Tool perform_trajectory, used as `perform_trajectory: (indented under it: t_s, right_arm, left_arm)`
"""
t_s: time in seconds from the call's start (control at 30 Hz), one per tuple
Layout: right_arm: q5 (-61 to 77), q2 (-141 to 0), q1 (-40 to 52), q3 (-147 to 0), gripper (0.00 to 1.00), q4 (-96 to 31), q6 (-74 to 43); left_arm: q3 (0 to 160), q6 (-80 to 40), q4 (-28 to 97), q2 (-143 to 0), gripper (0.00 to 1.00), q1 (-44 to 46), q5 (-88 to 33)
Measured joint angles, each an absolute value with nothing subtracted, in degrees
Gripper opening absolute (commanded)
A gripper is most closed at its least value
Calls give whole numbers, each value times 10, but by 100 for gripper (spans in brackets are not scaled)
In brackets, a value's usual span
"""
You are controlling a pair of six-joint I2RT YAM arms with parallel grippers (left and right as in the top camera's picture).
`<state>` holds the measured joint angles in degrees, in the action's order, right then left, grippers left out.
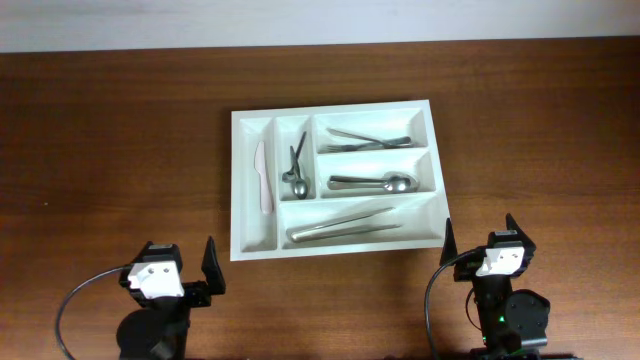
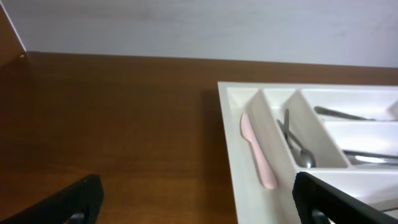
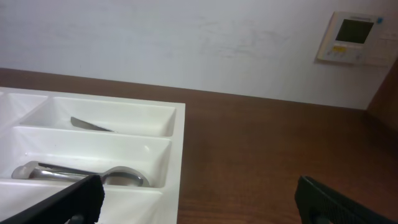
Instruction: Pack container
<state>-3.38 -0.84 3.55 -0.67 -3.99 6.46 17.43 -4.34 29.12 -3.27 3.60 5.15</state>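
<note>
Squarely in the middle of the brown wooden table (image 1: 120,150) lies the container (image 1: 330,108), a white plastic tray with five compartments, set slightly askew, with the two arms on its near side. Its leftmost compartment, narrow and running the full depth of the tray, holds a single pale pink plastic knife (image 1: 263,178) lying lengthwise against the right-hand wall. The second narrow compartment beside it is shorter and holds a couple of small steel spoons (image 1: 297,172), bowls toward the near end and handles crossing. To the right are the three long compartments. The far one holds forks (image 1: 372,140) lying loosely across each other. The middle one holds larger spoons (image 1: 375,183) with their bowls to the right. The near one, the longest, holds long steel pieces (image 1: 345,228) laid side by side; whether they are knives or tongs cannot be told. The left gripper (image 2: 198,186) hangs near the tray's near left corner, fingers spread wide with nothing between them, and its camera looks along the pink knife. The right gripper (image 3: 199,186) sits near the near right corner, fingers likewise apart and empty. Behind the table is a white wall carrying a small control panel (image 3: 351,37).
</note>
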Motion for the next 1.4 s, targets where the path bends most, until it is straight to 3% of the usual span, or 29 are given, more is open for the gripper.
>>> perform_trajectory:
  t_s: [0.47, 1.4]
  right_arm:
    - [-34, -8, 36, -7, 99, -40, 65]
    - [-34, -8, 36, -7, 99, -40, 65]
  left_arm:
    - [78, -43, 258, -9, 99, 24, 45]
    - [77, -41, 244, -9, 99, 24, 45]
